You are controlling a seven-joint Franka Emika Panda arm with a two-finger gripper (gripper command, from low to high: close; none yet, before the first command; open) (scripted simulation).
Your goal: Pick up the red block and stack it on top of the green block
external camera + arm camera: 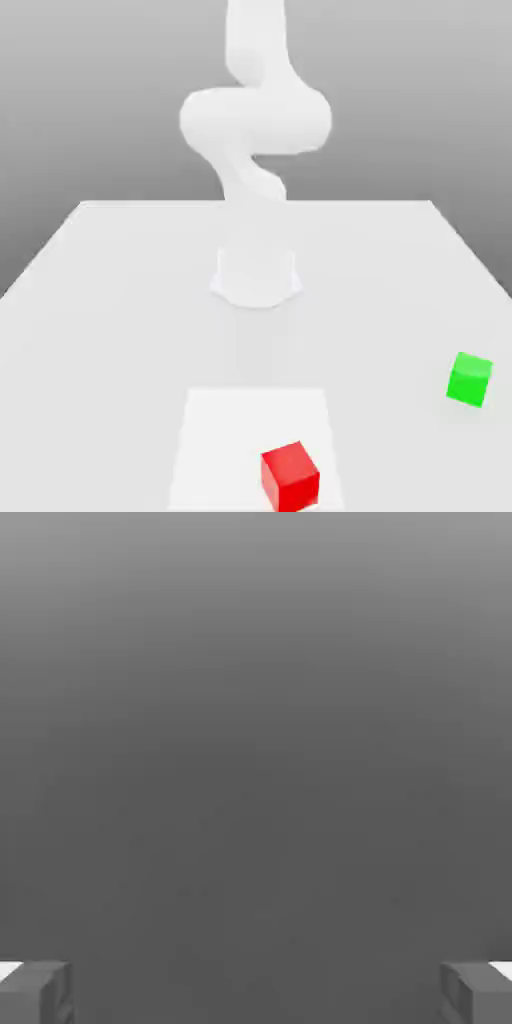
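In your exterior view, the red block rests on the white table well apart from the green block toward that view's right, both clear of the arm; in your hand view, the gripper stands wide open, fingertips empty, neither block between them.
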